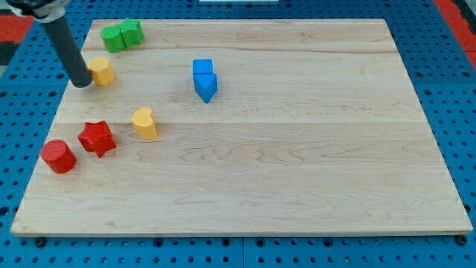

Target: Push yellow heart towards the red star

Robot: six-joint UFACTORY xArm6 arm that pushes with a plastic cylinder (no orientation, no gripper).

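The yellow heart (145, 123) lies on the wooden board at the view's left, just right of the red star (97, 138), with a small gap between them. My tip (82, 83) rests on the board near the left edge, touching or almost touching the left side of a second yellow block (101, 71). The tip is above and to the left of the heart and the star.
A red cylinder (58, 156) sits to the lower left of the star. Two green blocks (122, 34) sit together at the top left. A blue cube (202, 68) and a blue triangular block (206, 87) touch near the top centre. The board's left edge (46, 134) is close by.
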